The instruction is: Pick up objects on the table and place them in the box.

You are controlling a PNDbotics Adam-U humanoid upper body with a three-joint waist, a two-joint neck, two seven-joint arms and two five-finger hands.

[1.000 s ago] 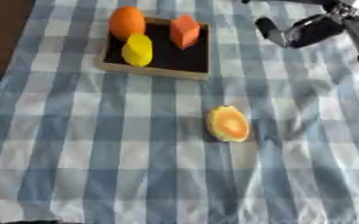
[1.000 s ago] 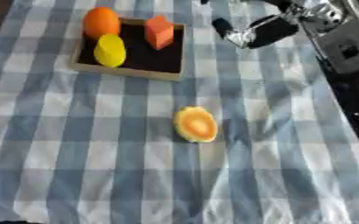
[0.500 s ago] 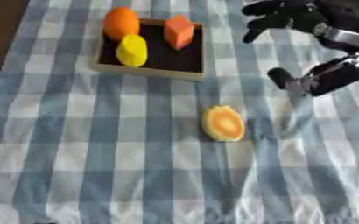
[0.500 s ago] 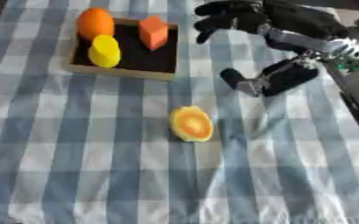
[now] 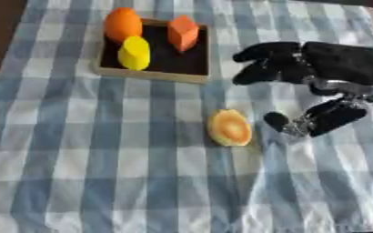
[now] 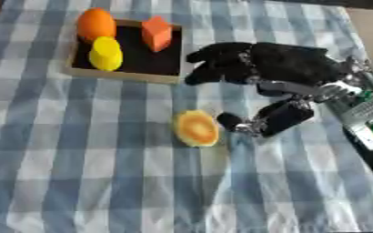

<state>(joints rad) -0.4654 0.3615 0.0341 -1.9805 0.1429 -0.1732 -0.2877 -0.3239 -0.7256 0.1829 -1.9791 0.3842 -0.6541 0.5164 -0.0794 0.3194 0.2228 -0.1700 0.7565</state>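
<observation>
right hand (image 6: 277, 73) comes in from 3 o'clock, spread wide over the checked cloth (image 5: 78, 173), nothing in it. fingers (image 6: 214, 59) reach toward 9 o'clock above the target, thumb (image 6: 265, 119) hangs well above the cloth, toward the fruit's 3 o'clock side, not touching. left hand not visible in either view.

target: orange-yellow halved fruit (image 5: 229, 128) lying on the cloth near centre, well apart from the box (image 5: 154, 73), which sits toward 11 o'clock. box already holds an orange ball (image 5: 123, 23), a yellow piece (image 5: 134, 53) and an orange-red block (image 5: 183, 32); free space remains at its 5 o'clock corner.

risks, my read:
- thumb tip is still well above the fruit; if it arrives before the fingers close, it nudges the fruit toward 9 o'clock and the pinch misses.
- fruit looks rounded and smooth, could roll or squirt out of a two-sided pinch.
- cloth is soft and wrinkled; fingertips going low could snag a fold and drag it, shifting the box.
- box is crowded, so a drop in the free corner could knock the block.
</observation>
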